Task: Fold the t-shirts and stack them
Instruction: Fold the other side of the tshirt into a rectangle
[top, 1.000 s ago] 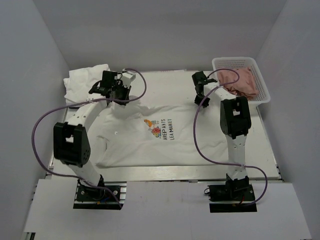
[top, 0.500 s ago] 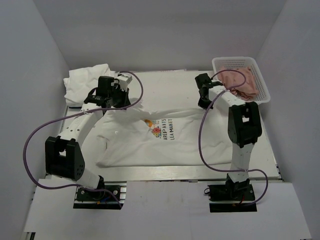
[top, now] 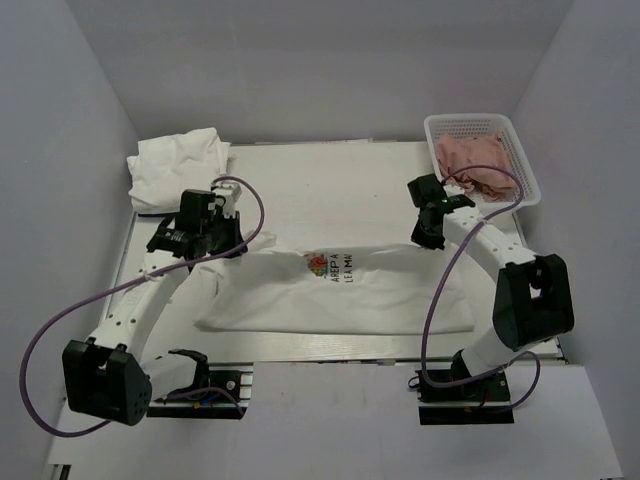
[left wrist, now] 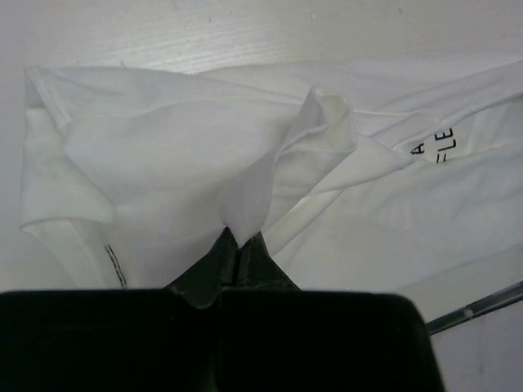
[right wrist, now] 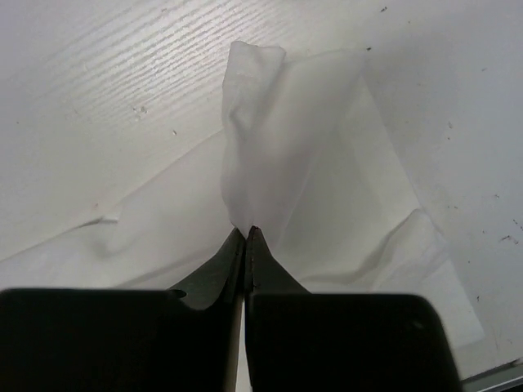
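- Since a second ago both arms have swung toward the bottom of the overhead frame. They have drawn the far edge of the printed t-shirt [top: 340, 298] with them, so it is now a narrower band across the lower middle of the tabletop [top: 330, 185].
- The colourful print and dark lettering, fully shown before, now sit at the band's upper fold and are partly tucked under.
- The left fingers [left wrist: 219, 260] are pressed together on a raised peak of thin white cotton, which fans out in soft creases. A stitched hem shows at the lower left of the left wrist view.
- The right fingers [right wrist: 230, 263] are likewise clamped on a pinched ridge of the same shirt, and the cloth looks almost translucent where it lifts.
- A second shirt, the white bundle [top: 175, 165], lies loosely folded at the upper left corner, apart from the band.
- A white perforated basket [top: 522, 152] at the upper right holds pink cloth [top: 475, 165].
- The tabletop is pale with faint grain. Bare surface lies between the band's far edge and the back wall. The band's near edge lies close to the tabletop's front rim.
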Controlling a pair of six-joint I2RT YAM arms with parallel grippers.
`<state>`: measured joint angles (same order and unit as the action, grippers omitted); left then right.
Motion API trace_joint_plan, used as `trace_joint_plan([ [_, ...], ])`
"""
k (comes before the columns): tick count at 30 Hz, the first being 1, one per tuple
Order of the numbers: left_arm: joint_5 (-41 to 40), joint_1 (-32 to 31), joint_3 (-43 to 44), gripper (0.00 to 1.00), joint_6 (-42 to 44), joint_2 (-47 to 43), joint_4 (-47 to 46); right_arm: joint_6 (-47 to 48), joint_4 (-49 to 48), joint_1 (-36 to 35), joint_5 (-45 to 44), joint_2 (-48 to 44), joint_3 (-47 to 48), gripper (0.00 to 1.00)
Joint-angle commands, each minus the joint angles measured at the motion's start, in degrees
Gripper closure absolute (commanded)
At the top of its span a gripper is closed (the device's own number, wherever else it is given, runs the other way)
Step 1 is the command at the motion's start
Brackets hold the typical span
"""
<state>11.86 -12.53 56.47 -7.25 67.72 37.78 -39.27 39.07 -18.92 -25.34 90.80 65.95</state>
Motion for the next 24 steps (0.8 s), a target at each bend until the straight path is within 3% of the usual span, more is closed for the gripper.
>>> trace_joint_plan([
  [1,1.1,0.0,-3.5,1.0,-5.1,-3.0,2.4,-1.6,0.8,-0.3,-0.1,-4.6,-1.6,1.0],
  [9,2.6,0.0,-6.9,1.0,-16.3,-2.5,8.7,-4.1,2.3,-1.8,3.6,-10.4,-10.6,1.0],
  [11,1.0,0.0,-7.9,0.83,-20.1,-2.5,11.7,-5.3,3.8,-2.5,3.9,-12.2,-13.3,1.0],
  [12,0.3,0.0,-8.7,0.4,-21.0,-2.5,15.0,-5.6,5.1,-2.7,4.3,-12.8,-14.0,0.89],
  [14,0.9,0.0,-8.7,0.38,-21.6,-2.5,18.0,-6.6,8.2,-3.1,4.9,-15.3,-17.4,0.88],
  [15,0.9,0.0,-8.7,0.32,-21.6,-3.1,20.6,-6.8,8.9,-3.1,5.6,-17.0,-18.3,0.82],
  [16,2.0,0.0,-8.7,0.01,-21.6,-4.5,21.7,-7.0,9.8,-3.1,5.6,-17.8,-19.1,0.76],
  [18,5.5,0.0,-6.2,0.0,-18.9,-5.9,23.7,-6.8,13.7,-3.1,4.3,-20.7,-18.3,0.65],
  [20,5.2,0.0,-4.2,0.0,-17.4,-6.5,25.3,-6.2,15.5,-2.7,2.2,-22.0,-15.6,0.43],
  [21,4.7,0.0,-2.4,0.0,-17.4,-6.5,25.3,-4.6,15.7,-2.8,1.4,-23.6,-14.8,0.31],
  [22,3.2,0.0,-1.6,0.0,-16.8,-6.5,23.9,-4.3,15.1,-2.7,0.0,-23.8,-13.8,0.1],
  [24,3.2,0.5,-0.4,0.0,-16.7,-4.2,21.0,-2.1,12.2,-2.8,-0.1,-24.4,-12.9,0.1],
])
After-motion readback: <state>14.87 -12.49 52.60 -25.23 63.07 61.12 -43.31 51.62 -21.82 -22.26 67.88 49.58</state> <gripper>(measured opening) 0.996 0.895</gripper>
